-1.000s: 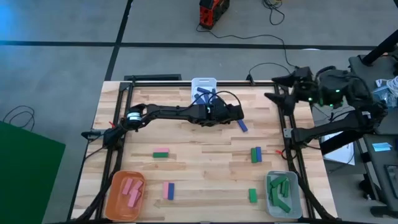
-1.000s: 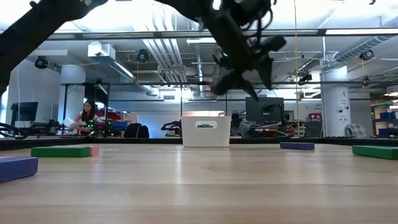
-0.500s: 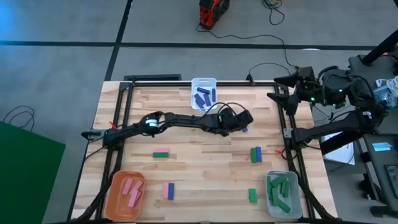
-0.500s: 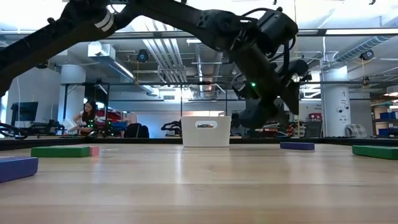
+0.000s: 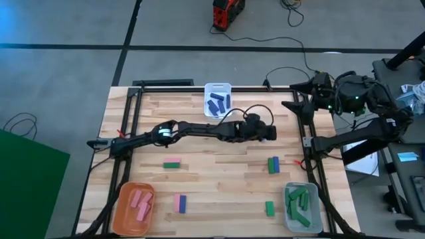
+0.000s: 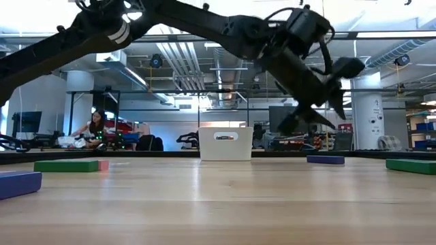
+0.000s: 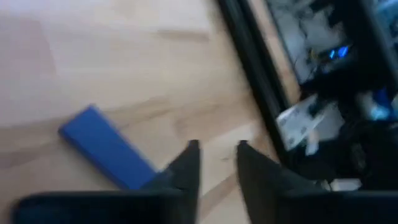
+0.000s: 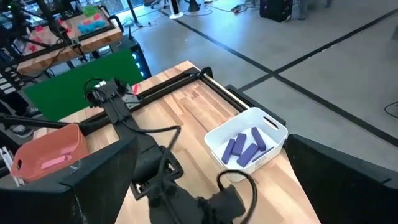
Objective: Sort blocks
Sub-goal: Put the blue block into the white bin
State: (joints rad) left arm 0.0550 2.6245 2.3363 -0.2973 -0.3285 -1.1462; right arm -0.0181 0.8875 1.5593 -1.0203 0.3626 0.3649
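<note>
You see blue blocks (image 5: 217, 104) top centre, pink blocks (image 5: 139, 202) lower left, green blocks (image 5: 299, 204) lower right, others scattered flat.

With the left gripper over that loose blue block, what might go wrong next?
The left gripper is nearly closed, with the blue block off to one side of its fingers, so a descent now could miss or shove it. The arm's looping cable might snag. The block lies near the table's right rail; a nudge could push it there.

The left tool (image 5: 271, 133) hangs over the table (image 5: 212, 166), beside a block (image 7: 106, 149).
</note>
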